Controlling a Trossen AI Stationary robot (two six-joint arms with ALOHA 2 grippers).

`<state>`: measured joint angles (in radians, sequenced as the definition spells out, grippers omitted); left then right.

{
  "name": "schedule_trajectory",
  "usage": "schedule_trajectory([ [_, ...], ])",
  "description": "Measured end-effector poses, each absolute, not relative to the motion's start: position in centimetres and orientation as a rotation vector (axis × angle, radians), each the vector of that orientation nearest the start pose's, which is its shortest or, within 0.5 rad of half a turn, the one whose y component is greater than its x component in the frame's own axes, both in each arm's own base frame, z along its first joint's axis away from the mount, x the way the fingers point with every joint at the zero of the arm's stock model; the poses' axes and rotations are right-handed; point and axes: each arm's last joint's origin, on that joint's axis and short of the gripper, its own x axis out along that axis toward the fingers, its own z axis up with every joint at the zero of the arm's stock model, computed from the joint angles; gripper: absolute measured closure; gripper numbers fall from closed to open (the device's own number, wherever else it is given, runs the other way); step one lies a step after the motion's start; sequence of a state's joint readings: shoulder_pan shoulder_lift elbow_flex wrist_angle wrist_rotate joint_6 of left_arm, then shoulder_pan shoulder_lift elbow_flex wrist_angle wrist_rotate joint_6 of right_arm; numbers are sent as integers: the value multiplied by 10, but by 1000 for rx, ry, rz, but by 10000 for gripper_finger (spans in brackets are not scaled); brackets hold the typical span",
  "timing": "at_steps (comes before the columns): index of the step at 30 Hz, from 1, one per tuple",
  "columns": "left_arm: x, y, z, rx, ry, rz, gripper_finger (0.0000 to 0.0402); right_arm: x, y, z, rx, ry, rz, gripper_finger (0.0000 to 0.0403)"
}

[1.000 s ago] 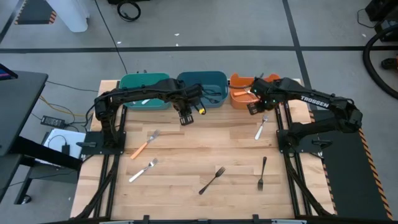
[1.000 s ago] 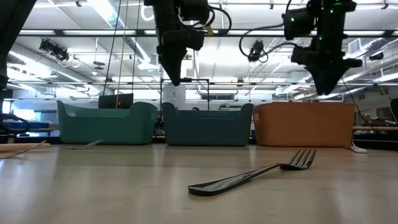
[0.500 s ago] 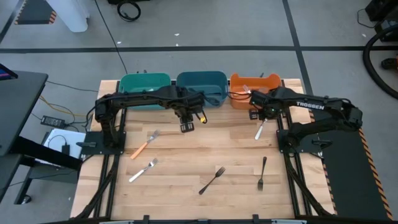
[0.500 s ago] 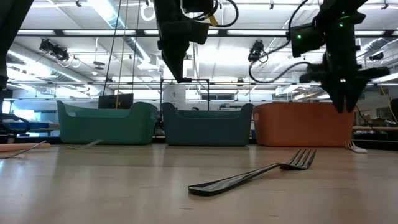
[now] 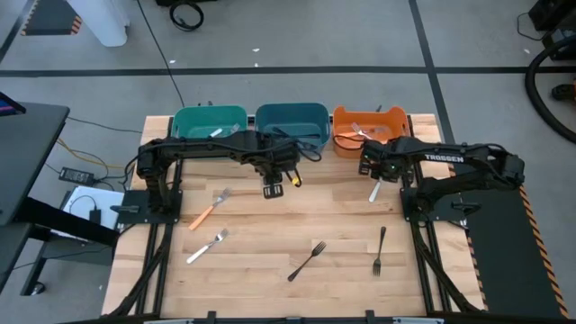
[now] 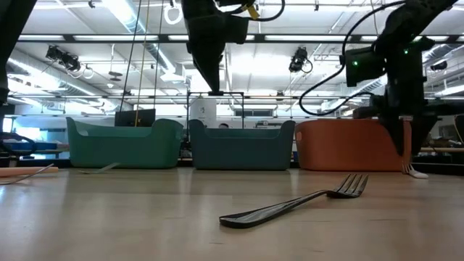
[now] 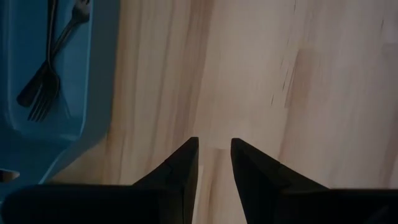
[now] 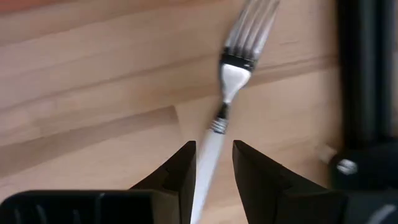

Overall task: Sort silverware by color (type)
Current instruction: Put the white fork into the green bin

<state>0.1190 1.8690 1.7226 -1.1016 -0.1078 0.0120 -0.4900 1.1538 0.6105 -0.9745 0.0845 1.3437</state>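
— While the ledger is open: what sits under the right gripper [image 8: 211, 163]?

— Item one, a white-handled fork [image 8: 231, 87] with a ribbed collar and silver tines, flat on pale plank wood, near the orange bin [image 5: 371, 129]. The two dark wedge fingers stand slightly apart astride its handle, not closed on it; whether they touch it cannot be told.

— And the left gripper [image 7: 214, 160]?

— Item two, same tapered black fingers, a narrow gap between them, nothing held. It hangs over bare table [image 5: 270, 234] just in front of the blue bin [image 5: 290, 124], which holds dark slim forks [image 7: 46, 74] (two at least).

— Loose pieces on the table?

— Orange-handled fork [image 5: 209, 210], silver head, on the left side. White fork [image 5: 207, 246] nearer the front edge. Black fork [image 5: 307, 260], slim and glossy, front centre. Second black fork [image 5: 379, 251] on the right. The teal bin [image 5: 208, 128] holds a pale piece, kind unclear; the orange bin holds silver-headed pieces.
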Motion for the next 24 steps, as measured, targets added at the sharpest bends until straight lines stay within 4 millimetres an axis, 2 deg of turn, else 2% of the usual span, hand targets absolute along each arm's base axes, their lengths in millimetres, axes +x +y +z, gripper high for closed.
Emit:
schedule_trajectory([
  [12,380,49,289,3,1208,193,297,129,-72,145,1366,929,-1505,289],
  [24,380,49,289,26,1208,177,297,131,-75,142,1359,860,-1519,289],
])
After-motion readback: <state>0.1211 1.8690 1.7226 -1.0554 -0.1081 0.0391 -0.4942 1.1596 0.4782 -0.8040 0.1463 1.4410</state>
